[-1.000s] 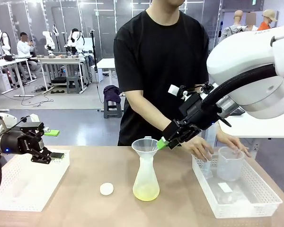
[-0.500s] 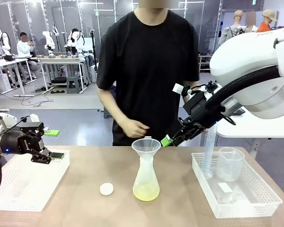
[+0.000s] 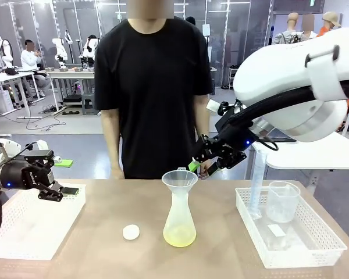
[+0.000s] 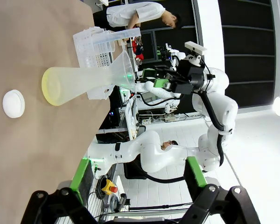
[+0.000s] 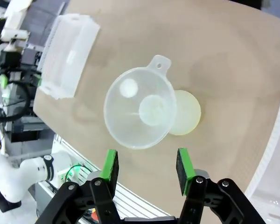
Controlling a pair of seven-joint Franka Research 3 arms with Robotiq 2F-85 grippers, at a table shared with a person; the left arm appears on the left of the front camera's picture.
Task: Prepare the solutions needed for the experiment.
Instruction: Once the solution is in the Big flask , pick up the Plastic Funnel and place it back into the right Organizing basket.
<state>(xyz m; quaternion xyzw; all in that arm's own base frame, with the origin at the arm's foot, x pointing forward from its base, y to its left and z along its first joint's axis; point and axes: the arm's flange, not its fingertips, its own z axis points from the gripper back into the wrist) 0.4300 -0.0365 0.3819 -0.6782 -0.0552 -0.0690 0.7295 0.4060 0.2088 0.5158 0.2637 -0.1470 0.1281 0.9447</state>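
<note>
Table (image 3: 99,250): matt, smooth, wood-toned top is noted.
Flask (image 3: 179,212): translucent, frosted plastic.
Funnel (image 3: 180,178): translucent plastic, smooth.
Liquid (image 3: 179,236): clear, pale yellow-green, seen through flask wall.
Left basket (image 3: 29,228): white perforated plastic, matt.
Cap (image 3: 131,232): white, matt.
Right arm shell (image 3: 291,75): white, glossy.

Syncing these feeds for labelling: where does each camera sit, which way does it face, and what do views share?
Front view: fixed between the arms, facing across the brown table at the person in a black T-shirt; left hand and right hand show.
Left wrist view: rolled sideways, looking along the tabletop at the translucent plastic conical flask; own left hand, open, at bottom.
Right wrist view: above, looking down into the translucent plastic funnel; own green-padded fingers.
Shared: all three show the flask, funnel and pale yellow-green liquid.
</note>
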